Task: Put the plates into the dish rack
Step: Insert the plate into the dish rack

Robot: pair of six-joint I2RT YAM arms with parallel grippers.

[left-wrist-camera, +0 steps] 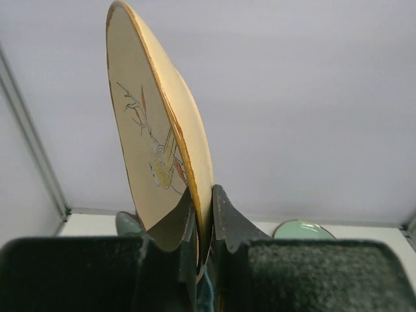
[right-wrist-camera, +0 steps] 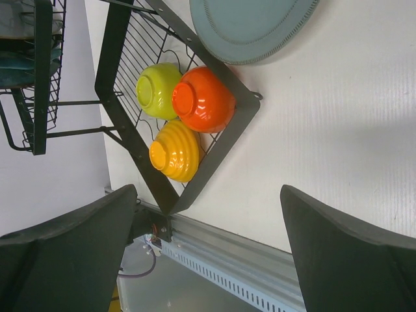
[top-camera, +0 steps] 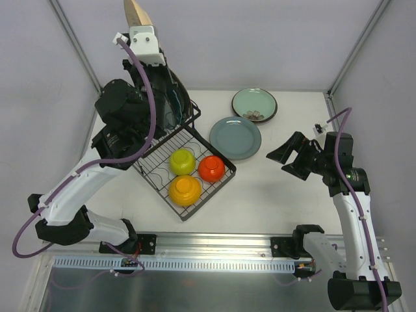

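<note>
My left gripper point(top-camera: 139, 26) is raised high at the back left, above the dish rack point(top-camera: 218, 184), and is shut on the rim of a plate point(top-camera: 135, 11). In the left wrist view this plate point(left-wrist-camera: 153, 123) stands on edge between the jaws of the left gripper point(left-wrist-camera: 205, 198); it is tan, with a bird drawn on one face. A mint green plate point(top-camera: 254, 104) and a grey-blue plate point(top-camera: 234, 137) lie flat on the table right of the rack. My right gripper point(top-camera: 290, 156) hovers open and empty right of the grey-blue plate point(right-wrist-camera: 253, 26).
The rack's flat basket holds a yellow-green bowl point(top-camera: 182, 161), a red-orange bowl point(top-camera: 211, 168) and a yellow bowl point(top-camera: 185, 190). The left arm hides most of the raised slotted section point(right-wrist-camera: 36, 78), where teal dishes show. The aluminium base rail point(top-camera: 214, 246) runs along the near edge.
</note>
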